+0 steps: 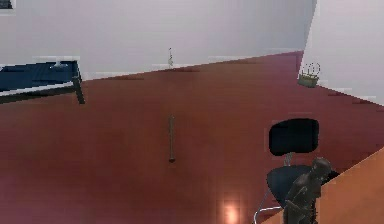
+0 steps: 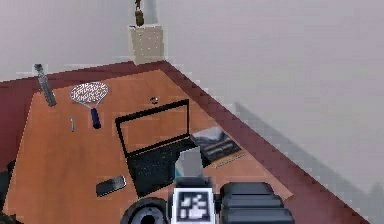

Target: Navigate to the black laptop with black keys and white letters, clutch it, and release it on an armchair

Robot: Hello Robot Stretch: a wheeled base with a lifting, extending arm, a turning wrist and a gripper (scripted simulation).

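On the arm side view's left, the desk carries loose clutter: a racket and a pen well back, and a phone just beside the near left corner of the black laptop. The phone is my first worry, since a sweep coming in from that side could push it along or off the desk.

The laptop sits mid-desk with its lid up and the screen facing me. I judge that a grab on the lid alone would fold the hinge or tip the whole machine, so the base looks the safer target.

The claw shows at the bottom edge as a dark mass beside the white marker. I cannot tell whether its fingers are spread or pressed together. With the laptop lying right behind it, I cannot tell whether it holds anything either.

A pale block stands at the laptop's right front. It could catch the fingers or be knocked over. Beyond it the desk's right edge is close, so a skewed drag might send the laptop over.

In the forward view, a thin bar lies on the floor, and a black office chair stands near the desk corner. Either one could snag the base once I drive off to find the armchair.
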